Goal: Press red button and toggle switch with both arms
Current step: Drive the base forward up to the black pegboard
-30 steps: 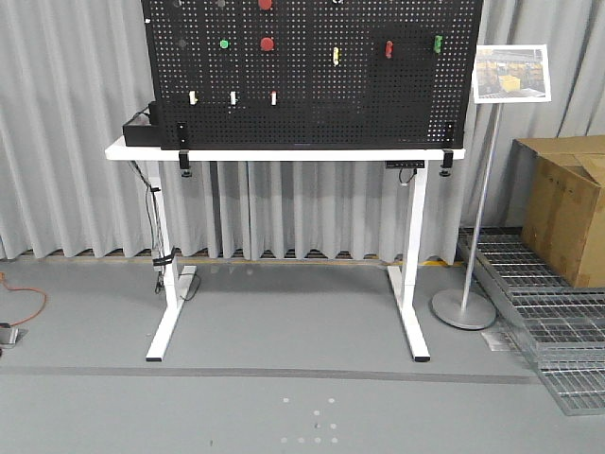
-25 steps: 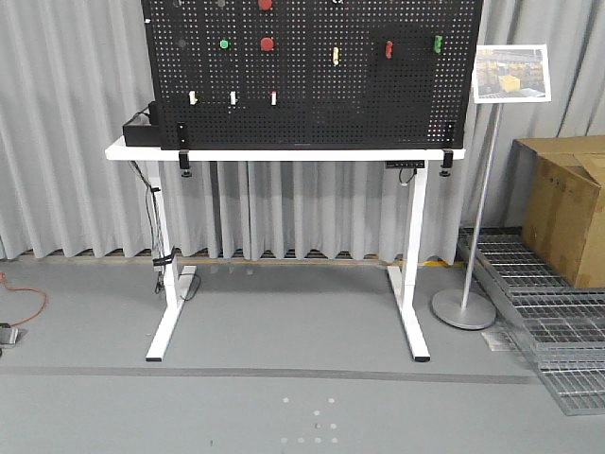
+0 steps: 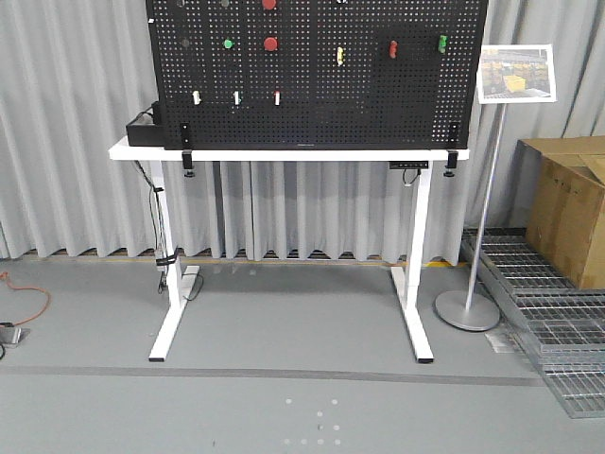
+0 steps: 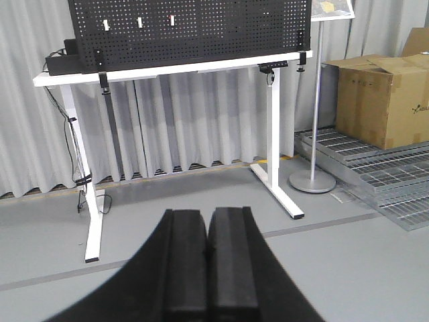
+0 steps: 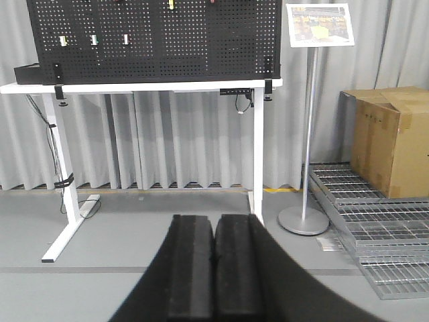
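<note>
A black pegboard point(image 3: 321, 104) stands on a white table point(image 3: 132, 149) across the room. A red button point(image 3: 270, 43) sits on the board's upper left, with another red one point(image 3: 269, 4) above it. A red part on a black box point(image 3: 393, 47) is at the upper right. Three small white toggle switches point(image 3: 236, 97) sit in a row at the lower left and also show in the left wrist view point(image 4: 139, 22). My left gripper point(image 4: 208, 216) and right gripper point(image 5: 214, 220) are both shut and empty, low over the floor and far from the board. Neither arm shows in the front view.
The board also carries green buttons point(image 3: 228, 43) and a yellow part point(image 3: 339, 56). A sign stand point(image 3: 467, 310) is right of the table. A cardboard box point(image 3: 567, 208) sits on metal grates point(image 3: 548, 322) at the far right. An orange cable point(image 3: 24, 303) lies at the left.
The whole scene has shifted a few pixels right and down in the front view. Nothing on the board has changed.
</note>
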`<state>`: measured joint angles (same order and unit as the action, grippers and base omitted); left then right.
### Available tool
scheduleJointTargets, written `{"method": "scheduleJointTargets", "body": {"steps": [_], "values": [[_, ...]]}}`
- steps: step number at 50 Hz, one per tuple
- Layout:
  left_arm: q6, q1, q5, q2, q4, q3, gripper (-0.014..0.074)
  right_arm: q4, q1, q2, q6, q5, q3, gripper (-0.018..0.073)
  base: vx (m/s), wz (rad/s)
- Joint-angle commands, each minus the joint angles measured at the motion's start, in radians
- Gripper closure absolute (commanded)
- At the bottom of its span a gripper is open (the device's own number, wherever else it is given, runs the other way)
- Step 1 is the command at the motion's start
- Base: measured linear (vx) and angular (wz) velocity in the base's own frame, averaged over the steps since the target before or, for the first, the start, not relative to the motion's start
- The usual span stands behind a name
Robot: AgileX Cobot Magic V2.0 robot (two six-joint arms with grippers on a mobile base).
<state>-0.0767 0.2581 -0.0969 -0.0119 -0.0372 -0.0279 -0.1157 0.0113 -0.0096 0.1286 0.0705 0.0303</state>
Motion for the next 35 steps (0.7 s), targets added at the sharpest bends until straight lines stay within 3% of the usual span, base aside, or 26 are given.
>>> {"method": "scheduleJointTargets", "body": {"steps": [1,15,35], "values": [[0.01,-0.002,0.079,-0.014,-0.003,-0.026,0.0594,-0.011,-0.005,-0.018,-0.002,-0.083,0.012,0.0562,0.04,0.01],[0.01,-0.002,0.079,-0.014,-0.003,-0.026,0.0594,-0.011,-0.005,-0.018,-0.002,-0.081,0.012,0.0562,0.16,-0.02],[0.01,-0.001,0.079,-0.014,-0.003,-0.026,0.0594,-0.011,-0.005,-0.018,-0.002,-0.081,0.012,0.0562,0.37,0.02]]}}
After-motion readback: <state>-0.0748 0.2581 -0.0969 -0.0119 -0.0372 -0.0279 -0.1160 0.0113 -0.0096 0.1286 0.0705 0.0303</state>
